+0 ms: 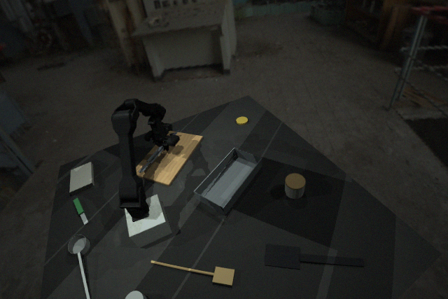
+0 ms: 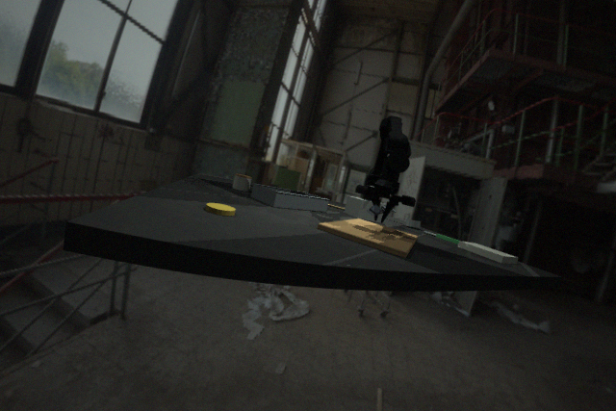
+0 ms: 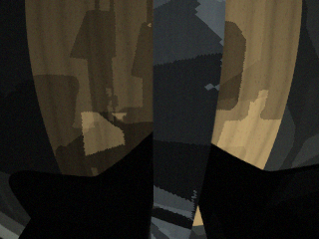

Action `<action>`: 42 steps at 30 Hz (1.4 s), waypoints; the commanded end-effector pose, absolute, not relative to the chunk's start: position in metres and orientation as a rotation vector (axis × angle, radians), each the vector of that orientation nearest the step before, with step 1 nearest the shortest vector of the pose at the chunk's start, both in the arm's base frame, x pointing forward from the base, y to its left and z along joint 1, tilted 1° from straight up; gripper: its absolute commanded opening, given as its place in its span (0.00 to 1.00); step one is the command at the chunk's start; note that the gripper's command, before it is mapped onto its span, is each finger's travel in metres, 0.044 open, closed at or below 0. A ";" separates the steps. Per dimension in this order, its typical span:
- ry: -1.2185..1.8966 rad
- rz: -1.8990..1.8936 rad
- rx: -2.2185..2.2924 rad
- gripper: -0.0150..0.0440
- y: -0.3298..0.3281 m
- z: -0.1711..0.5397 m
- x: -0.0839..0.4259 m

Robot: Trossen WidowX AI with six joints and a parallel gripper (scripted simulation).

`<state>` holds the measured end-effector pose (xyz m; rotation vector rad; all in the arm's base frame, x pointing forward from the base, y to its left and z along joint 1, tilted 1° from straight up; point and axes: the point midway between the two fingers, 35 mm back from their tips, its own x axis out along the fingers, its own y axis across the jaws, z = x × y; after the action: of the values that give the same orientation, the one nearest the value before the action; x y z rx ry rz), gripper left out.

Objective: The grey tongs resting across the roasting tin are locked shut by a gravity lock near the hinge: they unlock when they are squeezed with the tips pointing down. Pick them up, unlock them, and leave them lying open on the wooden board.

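The grey tongs (image 1: 153, 158) (image 2: 374, 209) (image 3: 184, 100) are in my gripper (image 1: 165, 147) (image 3: 170, 136), which is shut on them. They slant over the wooden board (image 1: 169, 175) (image 2: 347, 227) (image 3: 271, 65), with one end close to the board's near-left edge in the top view. In the wrist view they run as one narrow strip up from between the black fingers. The fingers stand low over the board. Whether the tongs touch the board, and whether their arms are locked, I cannot tell. The roasting tin (image 1: 231, 181) (image 2: 291, 199) holds no tongs.
A yellow disc (image 1: 241, 120) (image 2: 220, 209) lies beyond the tin. A wooden-topped pot (image 1: 295, 186) stands right of it. A pale block (image 1: 81, 177) (image 2: 487, 252) and a green-handled tool (image 1: 78, 206) lie left of the arm. A strainer (image 1: 78, 244), wooden spatula (image 1: 222, 275) and dark spatula (image 1: 282, 256) lie in front.
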<state>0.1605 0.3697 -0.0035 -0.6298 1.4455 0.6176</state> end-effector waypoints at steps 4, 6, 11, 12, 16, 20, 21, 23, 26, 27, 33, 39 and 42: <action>1.446 0.617 -0.630 0.31 0.370 -0.003 0.160; 1.446 0.617 -0.630 0.40 0.370 -0.003 0.160; 1.446 0.617 -0.630 0.62 0.370 -0.003 0.160; 1.446 0.617 -0.630 0.67 0.370 -0.003 0.160; 1.446 0.617 -0.630 0.85 0.370 -0.003 0.160; 1.446 0.617 -0.630 1.00 0.370 -0.003 0.160; 1.446 0.617 -0.630 1.00 0.370 -0.003 0.160; 1.446 0.617 -0.630 1.00 0.370 -0.003 0.160; 1.445 0.618 -0.625 1.00 0.362 0.005 0.173; 1.444 0.617 -0.626 1.00 0.358 0.010 0.179; 1.441 0.616 -0.630 1.00 0.305 0.055 0.239; 1.440 0.614 -0.633 1.00 0.265 0.082 0.267; 1.440 0.614 -0.633 1.00 0.265 0.082 0.267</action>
<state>0.2672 0.2692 0.0785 -0.6137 1.4375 0.5987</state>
